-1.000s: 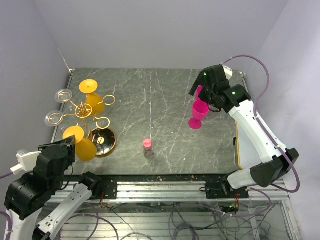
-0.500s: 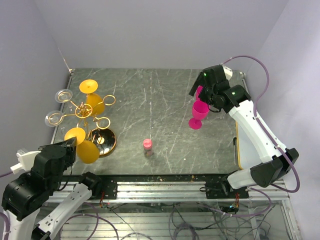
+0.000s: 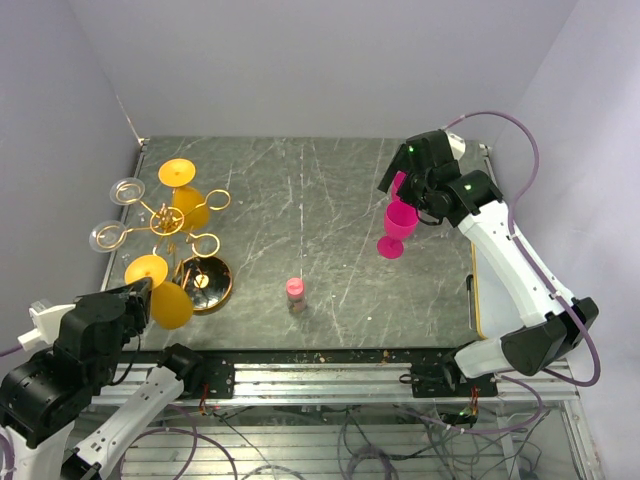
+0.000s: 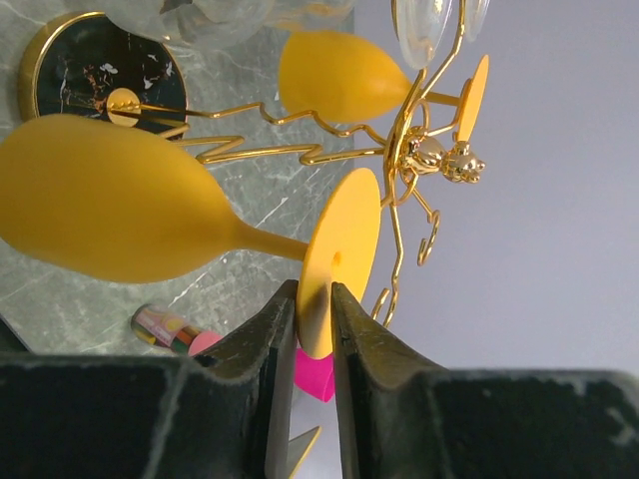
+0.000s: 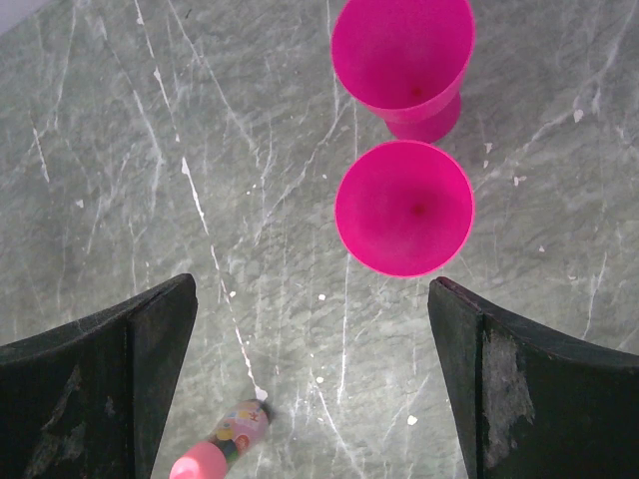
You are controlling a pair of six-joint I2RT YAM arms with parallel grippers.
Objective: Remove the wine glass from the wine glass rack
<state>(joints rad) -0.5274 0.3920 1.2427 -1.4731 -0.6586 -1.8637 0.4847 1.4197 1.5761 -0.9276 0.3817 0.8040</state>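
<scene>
A: What are the surface and the room like?
B: A dark grey-green, stone-look surface (image 3: pixel 330 190) with pale veins. Plain lilac walls (image 3: pixel 300 60) close it in at the left, back and right.
A: Start at the left.
B: The rack (image 3: pixel 165 222) stands near the left edge on its round base. Two clear glasses (image 3: pixel 108 238) hang on its left side and a far yellow glass (image 3: pixel 190 205) toward the back. The front yellow glass (image 3: pixel 172 304) hangs on the near arm, its bowl tilted toward the near edge and its foot up by the wire.
A: And the left end effector?
B: The left end effector (image 4: pixel 313 299) is closing on the front yellow glass's foot. In the wrist view, one finger lies at each face of the disc's rim. The glass is at the rack, not lifted away.
A: The middle?
B: A small pink-capped tube (image 3: pixel 295 293) stands alone, well apart from the rack.
A: The right?
B: Two pink glasses (image 5: pixel 403 205) stand upright just beside each other. The right end effector (image 5: pixel 312 299) hangs above them, fingers spread wide, grasping nothing.
A: What differs from a second ago?
B: The left arm (image 3: pixel 70 360) sits lower and further left in the top view. The front glass's bowl has dipped slightly toward the near edge. The rack, tube, pink glasses and right arm (image 3: pixel 510 260) are as they were.
</scene>
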